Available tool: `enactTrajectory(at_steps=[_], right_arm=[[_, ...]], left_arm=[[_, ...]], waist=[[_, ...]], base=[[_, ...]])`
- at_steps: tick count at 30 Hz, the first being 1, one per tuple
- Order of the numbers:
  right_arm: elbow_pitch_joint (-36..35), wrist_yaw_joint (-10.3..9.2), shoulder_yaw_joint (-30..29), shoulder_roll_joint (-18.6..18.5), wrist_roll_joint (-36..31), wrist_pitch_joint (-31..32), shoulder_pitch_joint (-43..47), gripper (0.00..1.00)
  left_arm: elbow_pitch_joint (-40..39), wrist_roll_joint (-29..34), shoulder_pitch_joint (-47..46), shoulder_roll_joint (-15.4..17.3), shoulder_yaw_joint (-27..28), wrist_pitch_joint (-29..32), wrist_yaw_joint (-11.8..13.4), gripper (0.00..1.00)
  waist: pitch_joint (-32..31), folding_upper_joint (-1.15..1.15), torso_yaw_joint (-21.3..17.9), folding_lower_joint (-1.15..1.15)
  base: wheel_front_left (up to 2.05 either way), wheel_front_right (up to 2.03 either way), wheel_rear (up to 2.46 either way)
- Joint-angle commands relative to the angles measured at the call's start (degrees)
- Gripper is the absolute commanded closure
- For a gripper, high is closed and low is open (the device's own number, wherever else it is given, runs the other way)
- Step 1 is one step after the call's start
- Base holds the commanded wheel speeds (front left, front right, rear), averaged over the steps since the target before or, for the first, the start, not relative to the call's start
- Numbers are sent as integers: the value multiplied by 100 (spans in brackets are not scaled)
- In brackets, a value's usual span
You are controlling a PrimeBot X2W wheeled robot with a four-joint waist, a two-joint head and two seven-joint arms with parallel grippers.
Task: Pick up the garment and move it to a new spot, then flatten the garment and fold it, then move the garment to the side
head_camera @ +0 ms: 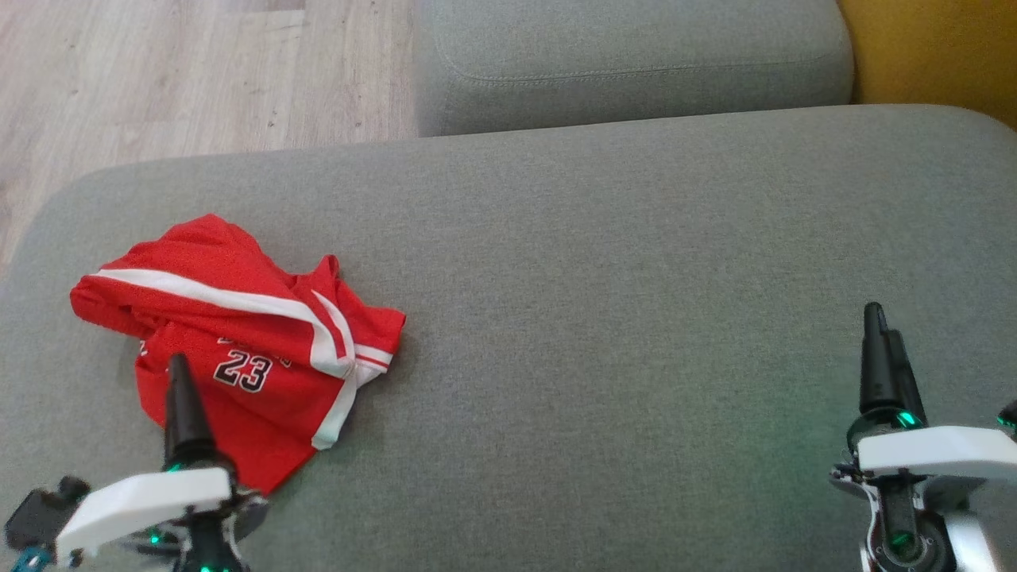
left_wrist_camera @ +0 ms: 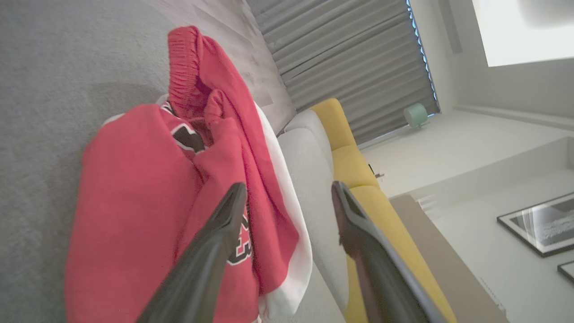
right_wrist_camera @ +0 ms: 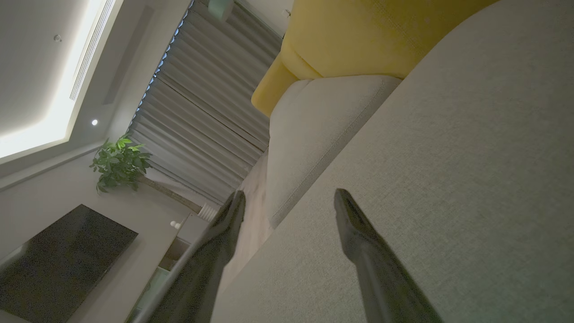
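The garment (head_camera: 238, 342) is a crumpled red piece with white stripes and a black "23", lying in a heap on the left part of the grey cushion (head_camera: 604, 318). My left gripper (head_camera: 179, 377) hovers at the heap's near edge, open and holding nothing. In the left wrist view the garment (left_wrist_camera: 148, 193) fills the left half, and my left gripper (left_wrist_camera: 289, 197) stands open with one finger over the red cloth. My right gripper (head_camera: 882, 334) is open above bare cushion at the far right, well away from the garment. In the right wrist view my right gripper (right_wrist_camera: 289, 204) is open.
A second grey cushion (head_camera: 628, 63) lies behind the one in front, with a yellow cushion (head_camera: 937, 56) at the back right. Wooden floor (head_camera: 175, 79) shows beyond the cushion's far left edge. Bare grey cushion stretches from the garment to the right.
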Motion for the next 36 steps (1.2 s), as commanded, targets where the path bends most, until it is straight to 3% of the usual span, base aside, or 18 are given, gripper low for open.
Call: enactTrajectory(at_steps=[1,23,36], right_arm=[[-238,6,74,-44,-81,-51,-290,0],[-437,8,647,-51,-2490,-440,-225,0],[-465,10,745,-55,-3592,-642,-219,0]], left_arm=[[-225,56,-286,44,64,-38,-10,0],[-336,2824,-357,54,-1085,-429,-143,0],[-273,3911,-420,71,-1523,-633,-159,0]], waist=[[0,0,1,0],[21,0,-6,0],[29,0,-105,0]], base=[[0,0,0],[0,0,0],[0,0,0]])
